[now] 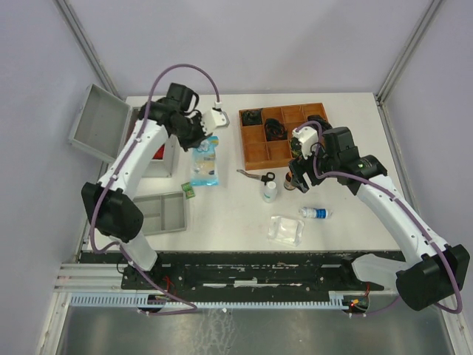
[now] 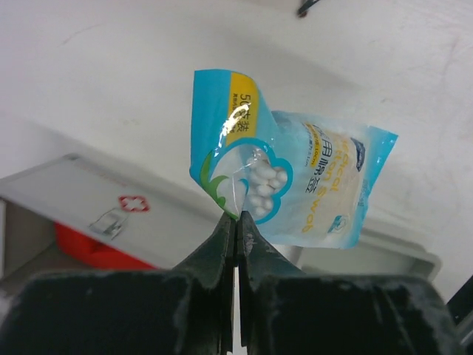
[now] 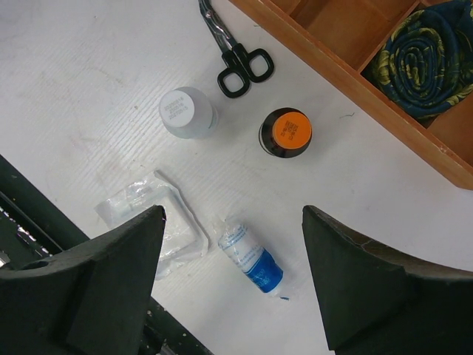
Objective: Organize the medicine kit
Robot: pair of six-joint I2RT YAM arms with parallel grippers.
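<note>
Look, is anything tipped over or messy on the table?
Yes. The small blue-labelled bottle lies on its side on the table, while the white-capped bottle and the orange-capped bottle nearby stand upright. Nothing looks spilled.

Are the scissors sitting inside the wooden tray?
No, the scissors lie on the white table, just outside the wooden tray.

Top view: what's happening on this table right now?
The left gripper is shut on the edge of a blue packet of cotton balls, next to the open medicine kit. The right gripper hangs open above the table, over a white-capped bottle, an orange-capped bottle, scissors and a small blue bottle, touching none.
</note>
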